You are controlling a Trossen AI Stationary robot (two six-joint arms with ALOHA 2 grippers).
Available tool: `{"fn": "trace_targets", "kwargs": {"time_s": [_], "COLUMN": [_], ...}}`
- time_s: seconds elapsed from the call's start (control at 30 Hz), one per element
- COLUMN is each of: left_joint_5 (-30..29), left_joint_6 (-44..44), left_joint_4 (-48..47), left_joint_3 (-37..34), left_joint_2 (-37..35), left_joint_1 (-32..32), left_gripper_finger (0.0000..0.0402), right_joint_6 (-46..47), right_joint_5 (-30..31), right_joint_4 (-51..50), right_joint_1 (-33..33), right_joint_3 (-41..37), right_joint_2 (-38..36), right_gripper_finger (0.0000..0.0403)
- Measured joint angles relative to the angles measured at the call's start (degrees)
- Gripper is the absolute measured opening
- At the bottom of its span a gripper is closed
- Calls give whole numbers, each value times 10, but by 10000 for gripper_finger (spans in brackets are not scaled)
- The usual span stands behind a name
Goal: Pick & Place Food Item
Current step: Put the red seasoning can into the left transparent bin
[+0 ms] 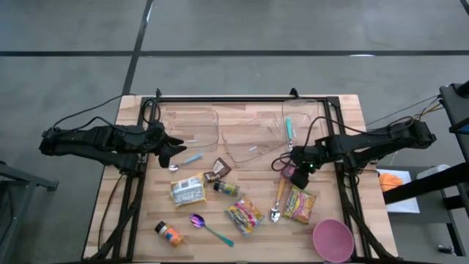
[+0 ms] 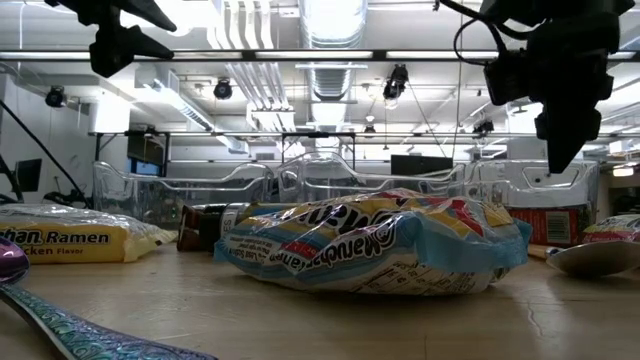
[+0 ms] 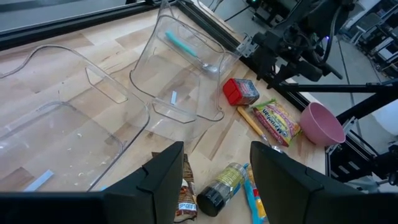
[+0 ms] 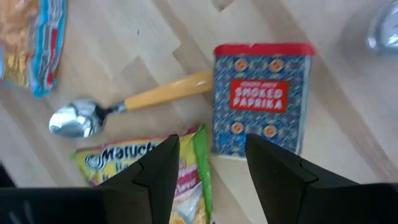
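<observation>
We see the paprika tin just ahead of the right gripper, whose jaws stand apart w/ nothing between them. It's a flat rectangular box, blue patterned face, red label reading "Smoked Paprika", red top edge, lying flat on the table. Beside the tin, toward one jaw, lies a spoon w/ a yellow-orange handle and shiny metal bowl; a ramen packet in crinkly yellow-green plastic sits right under the jaws.

The left gripper hangs w/ jaws apart too, empty. Ahead of it: a dark bottle and a brown wrapper near the fingertips, and clear plastic bins beyond, one holding a teal-handled utensil. Further off, a pink bowl, round, matte.

From above we also see another ramen packet, a black-lidded orange jar and an iridescent purple spoon.

The table is pale butcher-block wood w/ a black metal frame. Floor is grey concrete; at table height the room shows ceiling ducts, strip lights, monitors.
</observation>
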Motion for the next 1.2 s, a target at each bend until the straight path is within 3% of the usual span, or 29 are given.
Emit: {"fn": "trace_targets", "kwargs": {"time_s": [0.33, 0.57, 1.07, 1.2], "left_joint_5": [0, 0, 0, 0], "left_joint_6": [0, 0, 0, 0], "left_joint_4": [0, 0, 0, 0], "left_joint_3": [0, 0, 0, 0], "left_joint_2": [0, 0, 0, 0], "left_joint_1": [0, 0, 0, 0], "left_gripper_finger": [192, 192, 192, 192], "right_joint_6": [113, 143, 128, 126], "right_joint_5": [6, -9, 0, -6], "right_joint_4": [0, -1, -30, -33], "right_joint_1": [0, 0, 0, 0], "right_joint_3": [0, 0, 0, -1], "right_joint_2": [-3, -3, 4, 4], "right_gripper_finger": [183, 183, 183, 206]}}
